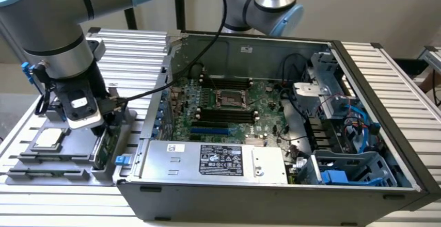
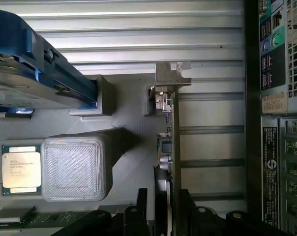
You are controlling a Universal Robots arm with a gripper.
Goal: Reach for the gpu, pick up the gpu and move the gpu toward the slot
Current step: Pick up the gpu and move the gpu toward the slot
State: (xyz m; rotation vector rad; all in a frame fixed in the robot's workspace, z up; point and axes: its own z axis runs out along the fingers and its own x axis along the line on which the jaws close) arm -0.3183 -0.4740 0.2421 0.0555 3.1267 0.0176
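The gpu stands on edge in a grey holder, seen edge-on as a thin dark-green card with its silver bracket at the far end. My gripper is lowered over the near end. One dark finger sits on each side of the card, and a thin gap shows beside one finger. In the exterior view the gripper hangs over the gpu at the left of the open computer case. The blue slots lie on the motherboard inside the case.
The grey holder tray also carries a square silver processor chip and a silver hard drive with blue rails. The case wall rises just beside the gpu, towards the exterior view's right. A power supply fills the case's front.
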